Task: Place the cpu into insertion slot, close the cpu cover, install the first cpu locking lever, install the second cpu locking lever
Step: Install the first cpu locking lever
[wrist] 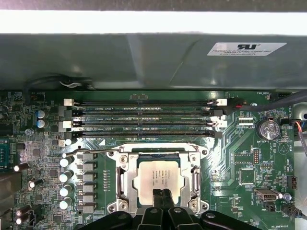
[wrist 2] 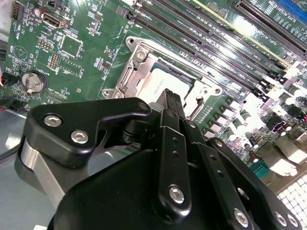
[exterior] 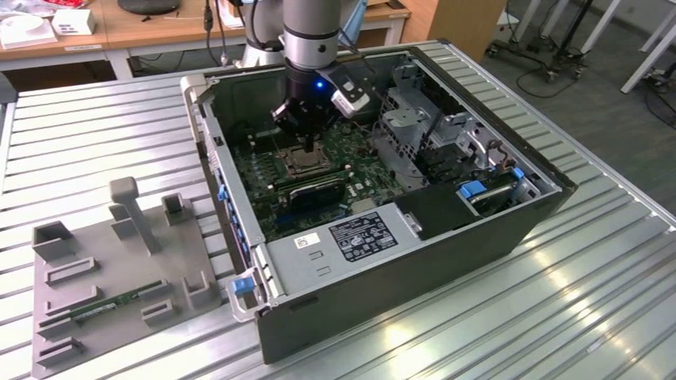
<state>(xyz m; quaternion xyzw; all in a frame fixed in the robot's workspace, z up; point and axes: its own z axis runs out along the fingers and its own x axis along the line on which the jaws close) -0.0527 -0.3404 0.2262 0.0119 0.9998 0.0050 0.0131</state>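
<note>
**Slatted metal bench: gripper closed above seated cpu**

Ribbed silver panels are seen to form the table (exterior: 85, 127), with wooden desks (exterior: 127, 28) noted along the upper edge of the exterior view. An open computer case (exterior: 423, 261) is laid on its side at the centre of the frame. A grey moulded fixture (exterior: 106, 269) is recorded at the lower left of the exterior view, well apart from the case.

The arm (exterior: 312, 32) is observed descending from the upper centre of the exterior view into the case. The gripper (exterior: 307, 146) is held directly over the insertion slot (exterior: 296, 166) on the green motherboard (wrist: 249, 163).

In the first wrist view the gripper (wrist: 161, 194) is found with its two black fingers (wrist: 156, 203) pressed together; nothing is seen held between them. Their tips are placed over one edge of the cpu (wrist: 160, 175); whether contact is made cannot be told.

The cpu is seated in the slot, silvery top upward. The cpu cover (wrist: 125, 179) is seen lying flat as a metal frame around it. In the second wrist view the same arrangement is confirmed: the cpu (wrist 2: 165, 81) inside the cover (wrist 2: 132, 67), with the gripper (wrist 2: 171, 96) just above. The position of the locking levers cannot be determined.

Long black memory slots (wrist: 144, 115) are noted beside the socket, and a coin battery (wrist: 268, 129) near them.
</note>
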